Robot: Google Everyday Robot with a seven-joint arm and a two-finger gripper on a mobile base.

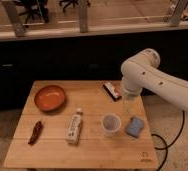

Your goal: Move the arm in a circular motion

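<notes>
The cream-white arm reaches in from the right edge, its thick tube segment dotted with small dark marks. It bends at a bulbous joint above the table's right side. From there a slim pale tip hangs down, and the gripper at its end hovers well above the table, between the white cup and the blue sponge.
On the wooden table lie an orange bowl, a dark red chili pepper, a white bottle on its side and a dark snack bar. A black cable trails past the table's right edge.
</notes>
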